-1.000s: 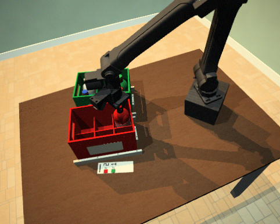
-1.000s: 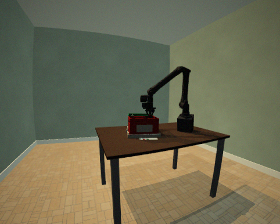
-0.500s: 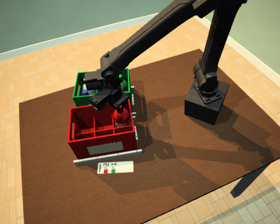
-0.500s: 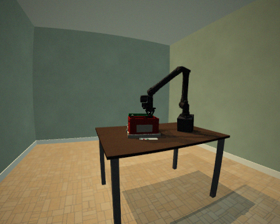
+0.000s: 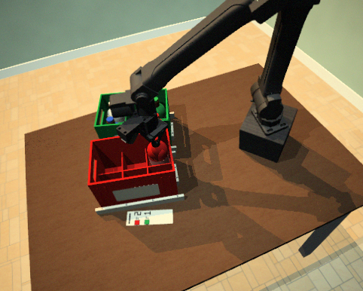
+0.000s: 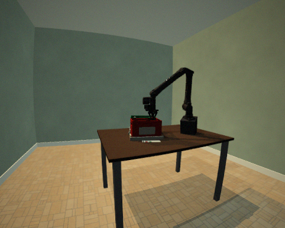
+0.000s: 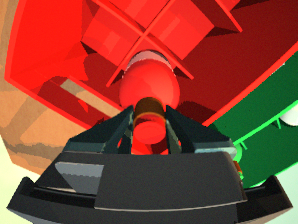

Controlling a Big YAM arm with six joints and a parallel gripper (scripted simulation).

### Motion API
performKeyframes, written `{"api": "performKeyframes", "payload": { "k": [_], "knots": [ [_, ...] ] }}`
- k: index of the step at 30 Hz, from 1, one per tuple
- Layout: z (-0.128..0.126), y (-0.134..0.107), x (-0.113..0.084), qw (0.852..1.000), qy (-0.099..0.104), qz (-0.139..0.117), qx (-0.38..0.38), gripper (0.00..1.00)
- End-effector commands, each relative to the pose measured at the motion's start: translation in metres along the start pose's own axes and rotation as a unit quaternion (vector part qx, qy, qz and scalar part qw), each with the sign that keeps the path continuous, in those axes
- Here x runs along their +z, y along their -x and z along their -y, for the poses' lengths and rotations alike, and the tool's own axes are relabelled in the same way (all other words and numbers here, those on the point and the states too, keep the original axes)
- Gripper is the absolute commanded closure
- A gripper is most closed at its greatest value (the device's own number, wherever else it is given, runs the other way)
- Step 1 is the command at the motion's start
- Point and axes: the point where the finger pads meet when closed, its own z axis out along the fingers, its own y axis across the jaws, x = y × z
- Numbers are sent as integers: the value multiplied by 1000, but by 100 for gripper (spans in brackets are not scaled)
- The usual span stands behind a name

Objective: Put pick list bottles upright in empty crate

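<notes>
Green-grey walls and a tan tiled floor surround a brown table [image 5: 251,211]. On it, the arm's black base [image 5: 251,145] stands to the right, well apart from two crates on the left. The red crate [image 5: 101,177] sits nearer, touching the green crate [image 5: 101,124] behind it. The gripper [image 5: 154,140] is clenched on the neck of a red bottle [image 5: 158,151], which stands upright in the red crate's far right compartment. Its other compartments show no bottles. In the green crate a blue-capped bottle [image 5: 109,119] shows at the left. The pick list [image 5: 150,217] lies just in front of the red crate, with a red and a green square.
</notes>
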Motion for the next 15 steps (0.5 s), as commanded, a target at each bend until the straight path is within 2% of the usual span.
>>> {"api": "performKeyframes", "payload": {
  "k": [1, 15],
  "knots": [
    [13, 28, -22, 1000, -20, 23, -5, 100],
    [14, 28, -24, 1000, -19, 22, -5, 100]
  ]
}}
